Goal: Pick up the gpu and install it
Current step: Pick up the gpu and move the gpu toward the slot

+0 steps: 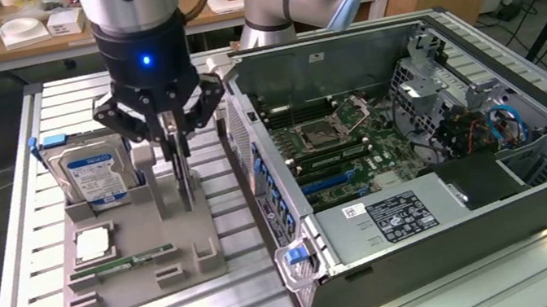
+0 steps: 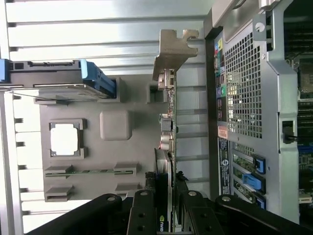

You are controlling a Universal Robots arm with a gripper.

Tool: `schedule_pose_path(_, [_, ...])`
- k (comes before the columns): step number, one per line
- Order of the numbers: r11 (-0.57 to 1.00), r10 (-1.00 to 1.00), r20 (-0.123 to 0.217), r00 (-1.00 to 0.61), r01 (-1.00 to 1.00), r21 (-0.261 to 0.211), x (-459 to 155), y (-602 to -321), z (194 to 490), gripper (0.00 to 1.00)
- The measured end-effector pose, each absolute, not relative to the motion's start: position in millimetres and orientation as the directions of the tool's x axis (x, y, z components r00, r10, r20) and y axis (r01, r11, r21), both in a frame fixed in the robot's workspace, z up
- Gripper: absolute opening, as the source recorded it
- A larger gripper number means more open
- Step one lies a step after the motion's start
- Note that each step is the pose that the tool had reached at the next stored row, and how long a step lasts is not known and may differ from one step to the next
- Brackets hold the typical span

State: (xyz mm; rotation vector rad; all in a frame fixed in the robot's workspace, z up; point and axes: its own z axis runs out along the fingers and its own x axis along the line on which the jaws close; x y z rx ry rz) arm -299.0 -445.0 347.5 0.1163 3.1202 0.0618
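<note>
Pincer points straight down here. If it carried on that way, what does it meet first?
The gray holder, directly under the pincer and the gpu it holds. The gpu's upper edge sits between the pincer's fingers.

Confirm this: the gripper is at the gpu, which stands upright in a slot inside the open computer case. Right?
No. The gripper is at the gpu and it is upright, but held in the gripper's fingers above the grey holder tray beside the open computer case, not inside it. The exterior view shows this.
</note>
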Motion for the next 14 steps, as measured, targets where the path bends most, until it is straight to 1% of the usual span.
schedule_pose_path(5, [0.996, 0.075, -0.017, -0.997, 0.074, 0.040, -299.0, -445.0, 367.0, 0.26])
schedule_pose_path(14, [0.996, 0.075, -0.017, -0.997, 0.074, 0.040, -299.0, -444.9, 391.9, 0.26])
